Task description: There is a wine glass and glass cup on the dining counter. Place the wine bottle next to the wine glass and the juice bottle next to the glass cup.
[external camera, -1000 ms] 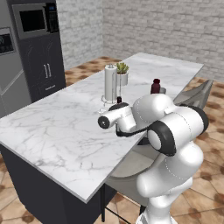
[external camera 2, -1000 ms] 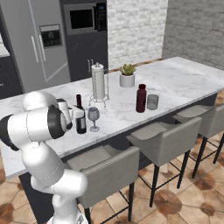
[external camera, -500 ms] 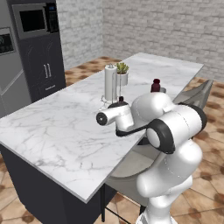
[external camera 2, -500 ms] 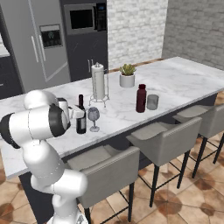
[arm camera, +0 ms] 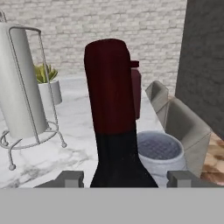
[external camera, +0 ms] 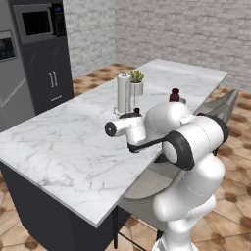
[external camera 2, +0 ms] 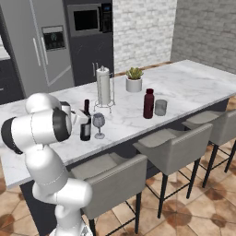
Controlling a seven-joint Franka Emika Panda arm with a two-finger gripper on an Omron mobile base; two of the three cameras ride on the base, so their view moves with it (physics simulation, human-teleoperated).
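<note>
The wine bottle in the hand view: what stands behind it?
Behind the wine bottle stand the wine glass, its stem covered, and the juice bottle, mostly covered. The paper-towel roll and plant pot stand beside.

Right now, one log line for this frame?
gripper: open around wine bottle | bottle: upright on counter, beside wine glass | juice bottle: beside cup

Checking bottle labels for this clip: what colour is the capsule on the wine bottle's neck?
Dark red, above near-black glass; the wine bottle shows this best in the hand view.
</note>
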